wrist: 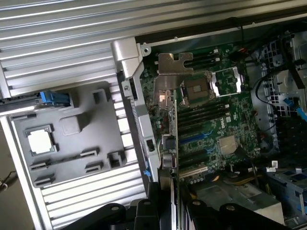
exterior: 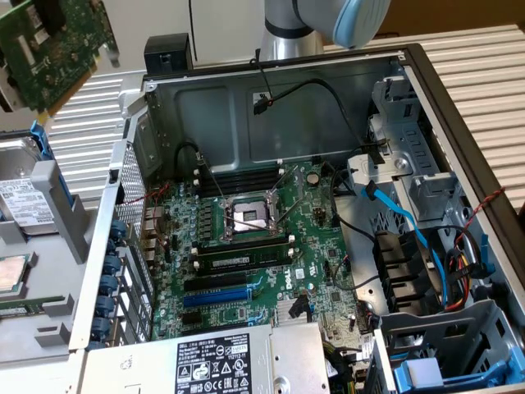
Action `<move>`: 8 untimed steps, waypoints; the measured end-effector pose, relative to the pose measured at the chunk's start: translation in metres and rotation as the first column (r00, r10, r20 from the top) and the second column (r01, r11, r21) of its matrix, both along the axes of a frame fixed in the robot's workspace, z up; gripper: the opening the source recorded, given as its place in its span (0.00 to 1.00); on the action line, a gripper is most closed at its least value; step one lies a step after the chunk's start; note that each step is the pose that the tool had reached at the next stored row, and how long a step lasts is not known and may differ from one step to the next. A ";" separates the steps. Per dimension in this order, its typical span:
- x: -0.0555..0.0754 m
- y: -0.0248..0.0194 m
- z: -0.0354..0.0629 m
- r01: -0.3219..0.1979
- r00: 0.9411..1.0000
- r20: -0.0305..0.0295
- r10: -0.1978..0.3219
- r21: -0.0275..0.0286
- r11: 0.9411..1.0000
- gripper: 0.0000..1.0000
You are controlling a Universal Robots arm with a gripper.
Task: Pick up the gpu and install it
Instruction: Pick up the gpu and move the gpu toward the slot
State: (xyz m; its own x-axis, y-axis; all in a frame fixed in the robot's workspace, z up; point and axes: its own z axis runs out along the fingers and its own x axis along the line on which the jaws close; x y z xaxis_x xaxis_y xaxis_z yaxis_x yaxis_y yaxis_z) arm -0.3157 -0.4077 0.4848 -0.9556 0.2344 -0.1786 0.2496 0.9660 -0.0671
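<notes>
Pincer (wrist: 168,203) is clamped on the gpu (wrist: 171,139). The card runs out from between the black fingers (wrist: 149,194), edge-on to the wrist camera.

Position: gpu (exterior: 49,53) is up in the air, outside the open PC case (exterior: 271,90), off its corner toward the exterior view's left. It touches nothing but the pincer and hangs above the ribbed tabletop (exterior: 90,123).

Key relation: the motherboard (exterior: 262,246) lies down and toward the exterior view's right of the card, well apart. The expansion slots, blue one (exterior: 215,297) included, sit near the power supply (exterior: 221,361). In the wrist view the card's line falls along the case's rear wall, just beside the board's edge, not over the blue slot (wrist: 194,139).

Axis: the long axis points away from the pincer, silver end bracket (wrist: 173,64) leading. It looks to run across the slots' length rather than along it, though that's a judgement from one angle.

Looks: the exterior view shows the green board face with small components, tilted, and a gold contact strip along the lower edge. I can't make out the cooler side.

Grey parts tray (exterior: 49,279) on the exterior view's left isn't involved.
</notes>
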 end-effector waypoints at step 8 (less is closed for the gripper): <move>0.022 0.0000 0.0000 -0.010 1.000 -0.022 0.010 0.011 1.000 0.27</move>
State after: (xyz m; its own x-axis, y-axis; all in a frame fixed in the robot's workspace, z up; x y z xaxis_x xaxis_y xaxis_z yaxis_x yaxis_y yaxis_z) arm -0.2933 -0.4077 0.4848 -0.9616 0.2264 -0.1549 0.2382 0.9692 -0.0623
